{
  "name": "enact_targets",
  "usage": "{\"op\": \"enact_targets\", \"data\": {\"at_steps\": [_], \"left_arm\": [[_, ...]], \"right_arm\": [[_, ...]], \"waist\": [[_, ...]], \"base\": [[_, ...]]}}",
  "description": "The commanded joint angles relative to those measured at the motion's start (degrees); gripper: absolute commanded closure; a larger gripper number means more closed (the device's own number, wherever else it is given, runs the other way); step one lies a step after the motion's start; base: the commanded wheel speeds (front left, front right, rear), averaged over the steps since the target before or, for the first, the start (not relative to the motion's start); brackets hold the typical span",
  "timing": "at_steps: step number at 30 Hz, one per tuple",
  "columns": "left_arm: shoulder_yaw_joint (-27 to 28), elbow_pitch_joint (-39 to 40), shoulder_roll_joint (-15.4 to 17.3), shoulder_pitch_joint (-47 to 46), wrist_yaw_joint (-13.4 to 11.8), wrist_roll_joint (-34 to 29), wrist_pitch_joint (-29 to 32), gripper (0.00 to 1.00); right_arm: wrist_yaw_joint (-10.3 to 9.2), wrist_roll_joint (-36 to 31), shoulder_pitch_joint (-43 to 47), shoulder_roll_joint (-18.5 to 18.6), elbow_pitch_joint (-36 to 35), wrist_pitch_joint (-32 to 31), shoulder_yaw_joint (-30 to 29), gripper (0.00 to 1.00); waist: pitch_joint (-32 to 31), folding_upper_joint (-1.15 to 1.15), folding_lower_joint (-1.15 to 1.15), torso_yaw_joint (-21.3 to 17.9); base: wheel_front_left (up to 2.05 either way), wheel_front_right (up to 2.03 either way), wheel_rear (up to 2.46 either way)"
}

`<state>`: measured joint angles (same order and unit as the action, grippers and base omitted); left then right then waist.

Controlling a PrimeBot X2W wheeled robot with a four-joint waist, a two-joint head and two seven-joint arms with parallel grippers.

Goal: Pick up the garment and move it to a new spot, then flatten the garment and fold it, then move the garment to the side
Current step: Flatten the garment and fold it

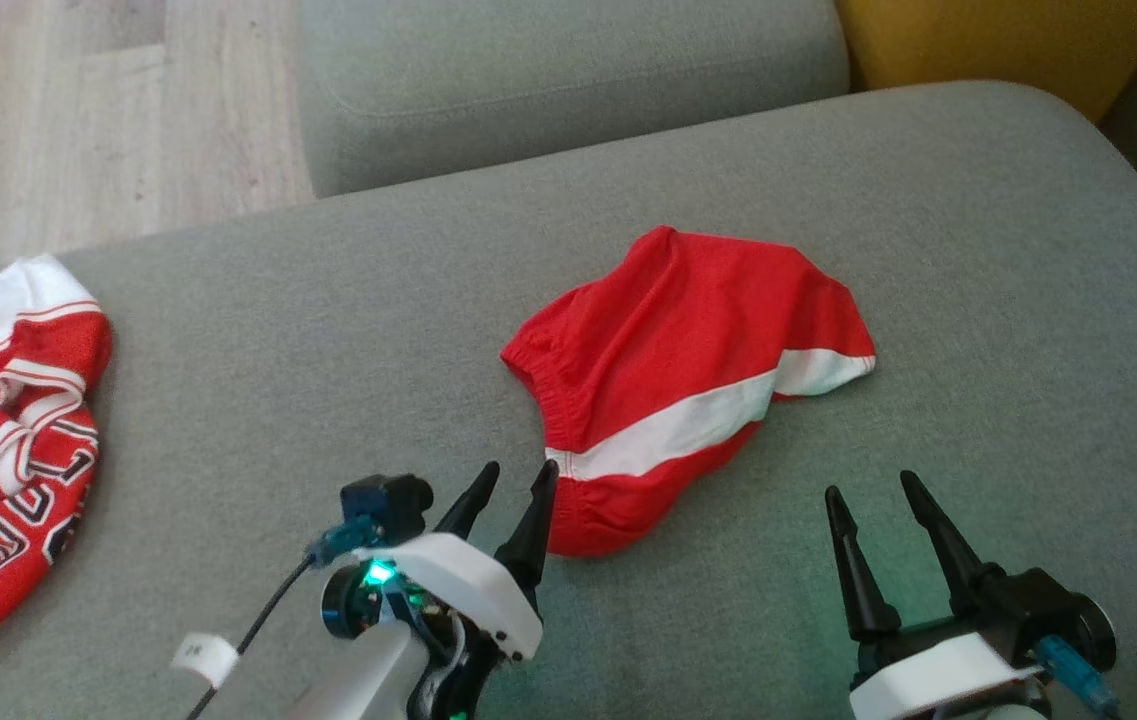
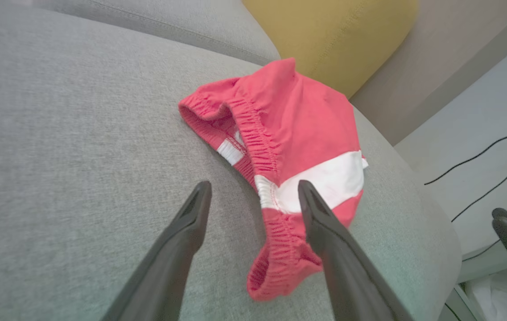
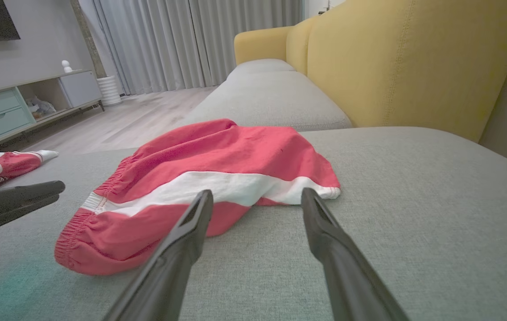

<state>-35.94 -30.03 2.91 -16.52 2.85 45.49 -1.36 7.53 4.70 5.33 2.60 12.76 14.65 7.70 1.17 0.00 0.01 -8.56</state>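
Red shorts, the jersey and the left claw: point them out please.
red shorts [image 1: 688,330], head view, upper red panel
jersey [image 1: 28,420], head view, striped folds
left claw [image 1: 520,470], head view, gap between its fingertips

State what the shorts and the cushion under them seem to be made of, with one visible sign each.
Shorts: soft matte cloth, likely cotton or polyester; it crumples and the waistband gathers on elastic. Cushion: grey woven upholstery fabric, matte; a fine flecked weave shows.
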Motion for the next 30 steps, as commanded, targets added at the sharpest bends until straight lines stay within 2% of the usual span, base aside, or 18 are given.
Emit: {"op": "enact_targets", "data": {"at_steps": [1, 14, 15, 16, 19, 25, 30], "left_arm": [[0.88, 0.14, -0.03, -3.69, 0.10, 0.47, 0.36, 0.00], [-3.38, -6.71, -0.03, -9.49, 2.84, 9.38, 1.34, 0.00], [-3.70, -6.72, -0.03, -9.63, 3.11, 10.14, 1.24, 0.11], [-3.91, -6.55, -0.03, -9.58, 3.39, 11.34, 1.16, 0.38], [-5.07, -5.60, -0.03, -9.38, 4.13, 15.06, 1.86, 1.00], [-6.61, -5.83, 0.02, -9.66, 4.57, 17.62, 1.66, 1.00], [-5.84, -3.63, 1.52, -8.40, 4.61, 19.31, -1.95, 1.00]], "right_arm": [[-0.04, -0.46, -2.61, 0.28, -1.74, 0.35, 1.45, 0.00], [-0.04, -0.51, -4.18, 0.28, -1.77, 0.35, 1.69, 0.00], [-0.04, -0.47, -4.24, 0.28, -1.72, 0.35, 1.79, 0.00], [-0.04, -0.39, -4.30, 0.28, -1.66, 0.35, 1.87, 0.00], [-0.04, -0.07, -4.41, 0.28, -1.53, 0.35, 2.13, 0.00], [-0.04, 0.02, -4.45, 0.28, -1.28, 0.35, 2.36, 0.00], [-0.04, -0.05, -3.82, 0.28, -1.30, 0.35, 2.16, 0.00]], "waist": [[0.92, 0.00, -0.01, -0.92], [3.49, 0.00, -0.01, -2.46], [3.52, 0.00, -0.01, -2.53], [3.54, 0.00, -0.01, -2.60], [3.59, 0.00, -0.01, -2.80], [2.80, 0.00, -0.01, -3.05], [1.81, 0.00, -0.01, -2.94]], "base": [[0.00, 0.00, 0.00], [0.00, 0.00, 0.00], [0.00, 0.00, 0.00], [0.00, 0.00, 0.00], [0.00, 0.00, 0.00], [0.00, 0.00, 0.00], [0.00, 0.00, 0.00]]}}
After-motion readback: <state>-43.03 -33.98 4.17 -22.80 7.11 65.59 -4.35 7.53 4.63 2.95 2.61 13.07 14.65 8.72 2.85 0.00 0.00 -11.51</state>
